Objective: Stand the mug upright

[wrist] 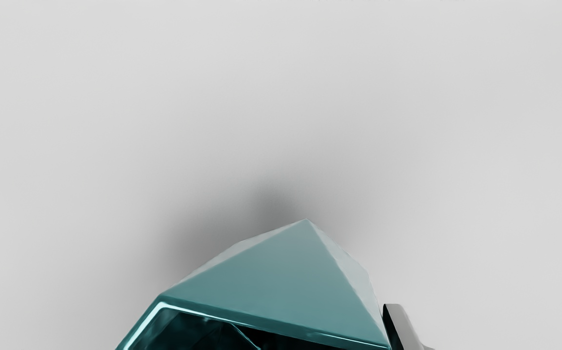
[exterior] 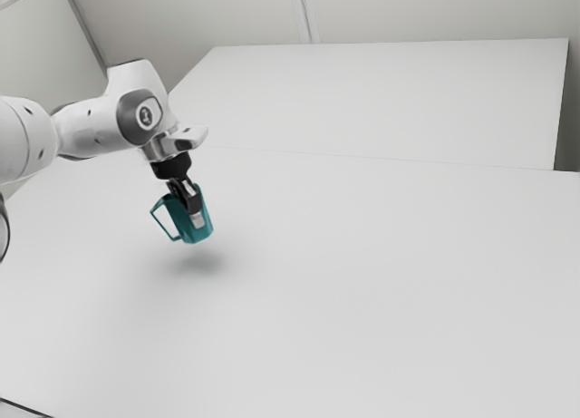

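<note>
At the exterior view's left, the arm [exterior: 91, 132] is smooth and white, with fat round parts and a dark gray ring. Next comes the mug's handle [exterior: 161, 226], a thin blue-green loop with straight sides and pointy corners. It sticks out toward the exterior view's left.

The mug [exterior: 181, 220] is blue-green and up in the air, above the desk [exterior: 381, 282]. It leans a bit, with its open end up near the hand. In the wrist view it has flat sides, sharp edges, a shiny rim and a dark inside.

The black jaws [exterior: 196, 219] are gripping the mug. One finger [wrist: 403, 328] with a smooth gray face touches its outside. The other is hidden, so I can't tell how wide they stand. A soft, blurry shadow [exterior: 195, 261] lies under the mug on the smooth, pale desk.
</note>
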